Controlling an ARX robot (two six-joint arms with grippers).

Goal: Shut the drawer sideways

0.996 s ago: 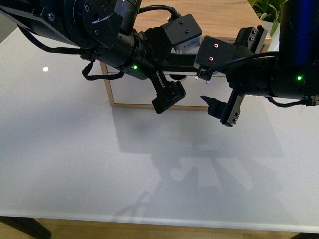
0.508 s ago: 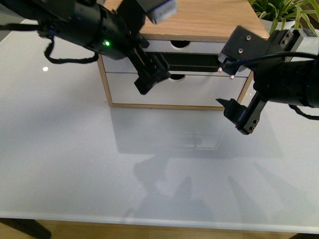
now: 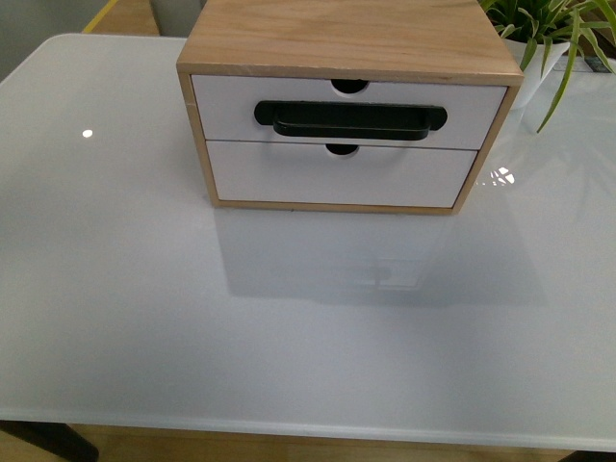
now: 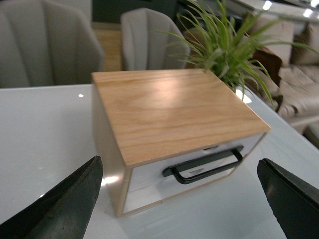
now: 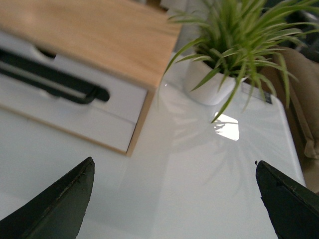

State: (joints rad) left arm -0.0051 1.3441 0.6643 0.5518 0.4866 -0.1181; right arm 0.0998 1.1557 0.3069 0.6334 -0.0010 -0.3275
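Two drawers sit one above the other in a light wood cabinet that stands on the white surface near its far edge. The upper drawer, white-fronted with a wide black bar handle and a semicircular notch in its top edge, is pushed in, its front level with the cabinet's frame. Below it a plain white drawer front is likewise in. A plant in a white pot stands just beside the cabinet's right side, at the far right corner of the surface. Neither arm shows in the front view. In the left wrist view the left tool is spread wide, its two dark fingers well apart, with nothing held and nothing touched; the cabinet lies beyond it. The right tool is spread as wide and also empty, with the cabinet's right front corner and the pot in sight beyond it.
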